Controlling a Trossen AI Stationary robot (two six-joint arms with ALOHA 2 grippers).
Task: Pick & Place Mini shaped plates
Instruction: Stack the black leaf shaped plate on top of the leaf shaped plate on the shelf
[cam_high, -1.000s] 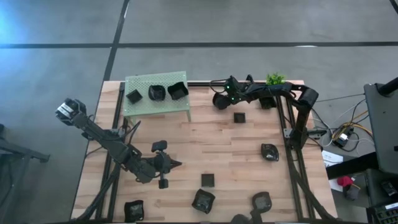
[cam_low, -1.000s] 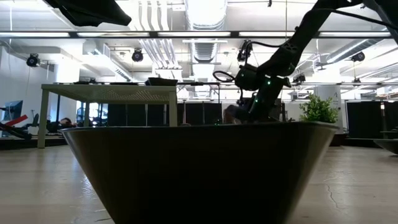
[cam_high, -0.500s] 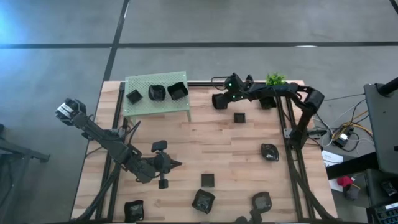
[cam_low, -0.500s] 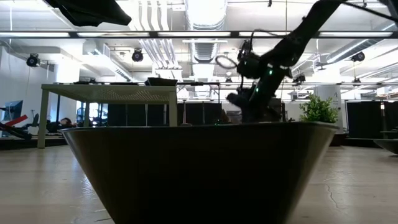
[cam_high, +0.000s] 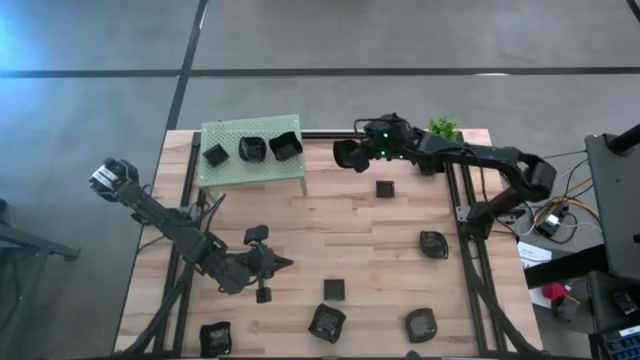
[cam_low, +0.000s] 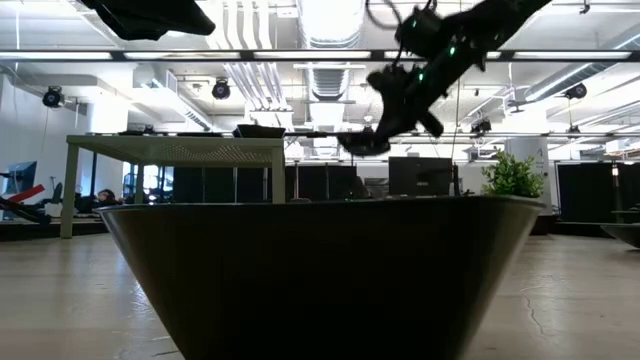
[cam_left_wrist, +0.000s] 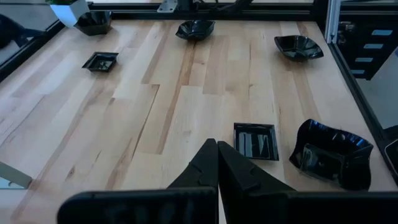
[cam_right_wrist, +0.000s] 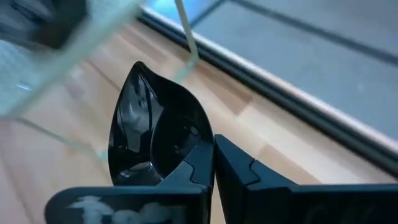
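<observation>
My right gripper (cam_high: 356, 154) hangs above the table's far side, just right of the green perforated platform (cam_high: 252, 170), shut on a small black mini shaped plate (cam_right_wrist: 149, 134). Three more black plates (cam_high: 251, 149) sit on the platform. Several others lie on the wooden table, among them a square one (cam_high: 385, 188) and an angular one (cam_high: 433, 243). My left gripper (cam_high: 282, 263) is shut and holds nothing above the near left part of the table, near a flat square plate (cam_left_wrist: 255, 140). My right gripper pinches the plate's rim (cam_right_wrist: 198, 140) between its two fingers, on the side of the plate nearest the wrist. The fingers slant down from the table's right side. The plate (cam_low: 362, 143) is lifted clear of the table and tilted, jutting past the fingertips.
A small pot with a green plant (cam_high: 441, 128) stands at the far right corner, behind the right arm. More plates lie along the near edge (cam_high: 327, 322) (cam_high: 420, 324) (cam_high: 214, 337). One dark dish (cam_low: 320, 270) fills the front of the low view. Black frame rails run along both sides.
My right gripper has risen from the tabletop with the black plate, which is now lifted clear, and has shifted a little toward the green platform while tipping. My left arm has kept still.
</observation>
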